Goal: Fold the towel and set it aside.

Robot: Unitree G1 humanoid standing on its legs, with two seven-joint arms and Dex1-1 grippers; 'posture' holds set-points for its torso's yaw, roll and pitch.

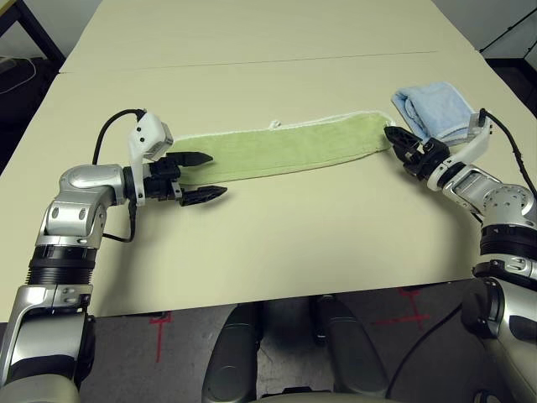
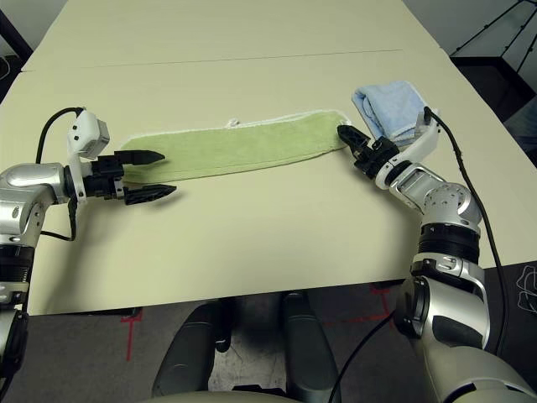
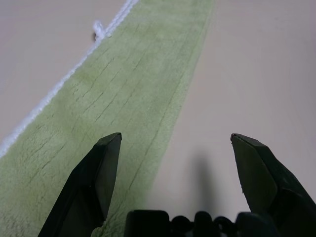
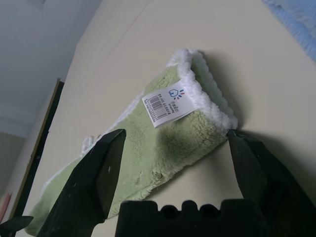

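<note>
towel (image 1: 285,147) – grippers at both ends

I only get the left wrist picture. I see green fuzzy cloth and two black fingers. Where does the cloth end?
Observer: The green towel lies folded into a long strip across the table; its far end reaches the right gripper.
Operator: Is that gripper holding it?
Observer: No. Its open fingers straddle the end, not pinching it.
Operator: Anything written on the towel?
Observer: A white tag with a barcode lies on that end.
Operator: Any other stuff there?
Observer: A folded blue towel sits just beyond the right gripper.
</note>
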